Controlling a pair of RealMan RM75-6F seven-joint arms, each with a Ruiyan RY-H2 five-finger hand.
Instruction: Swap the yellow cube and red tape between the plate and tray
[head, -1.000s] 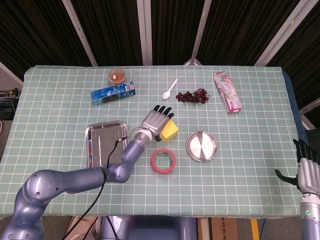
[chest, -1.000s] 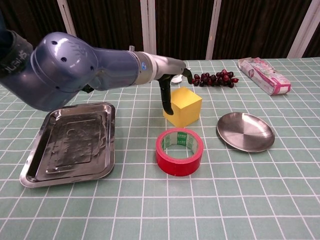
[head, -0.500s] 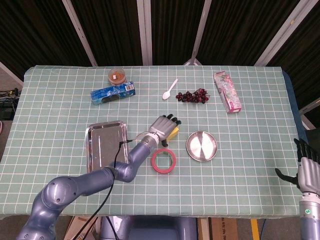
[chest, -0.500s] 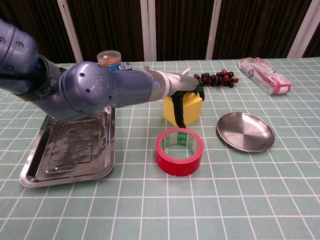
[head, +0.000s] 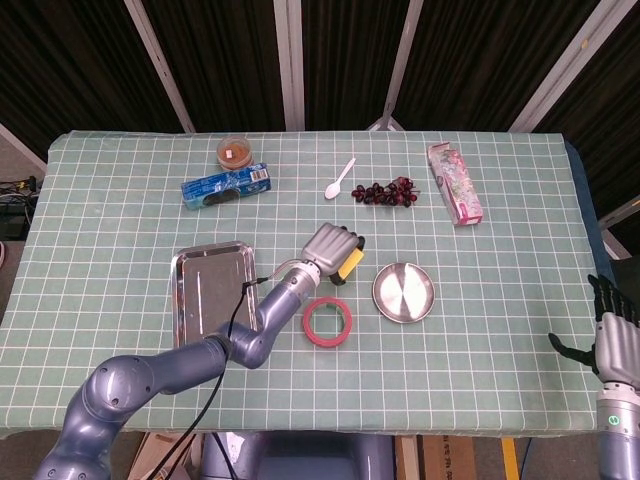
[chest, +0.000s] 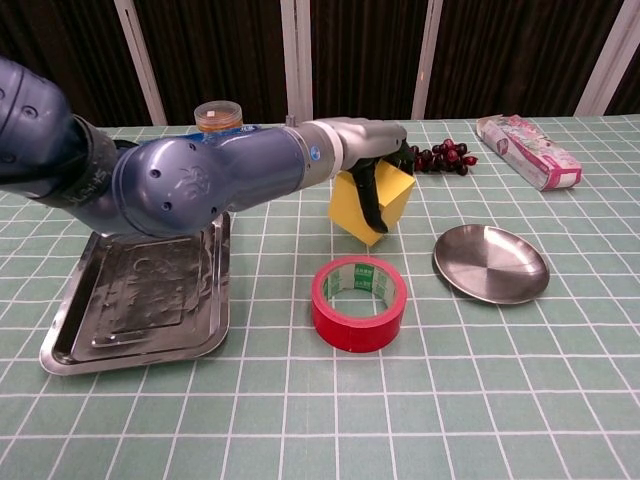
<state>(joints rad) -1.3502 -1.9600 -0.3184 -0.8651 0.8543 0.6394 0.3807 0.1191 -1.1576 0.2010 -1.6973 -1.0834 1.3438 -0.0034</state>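
My left hand (head: 330, 249) (chest: 375, 155) grips the yellow cube (chest: 371, 205) (head: 349, 267) from above and holds it tilted between the tray and the plate. The red tape (head: 327, 321) (chest: 359, 302) lies flat on the cloth right in front of the cube. To the left sits the steel tray (head: 209, 292) (chest: 140, 288) with nothing in it, and the round steel plate (head: 404, 292) (chest: 491, 263) on the right is bare too. My right hand (head: 610, 335) hangs past the table's right front corner, fingers spread, holding nothing.
Along the back stand a small jar (head: 234, 152), a blue packet (head: 226, 186), a white spoon (head: 341, 178), a bunch of dark grapes (head: 386, 192) (chest: 438, 157) and a pink carton (head: 454, 183) (chest: 527, 150). My left forearm (head: 255, 325) crosses above the tray's right edge.
My left hand came down over the yellow cube, closed its fingers round it and tipped it onto a corner. The tape, tray, plate and right hand stayed put.
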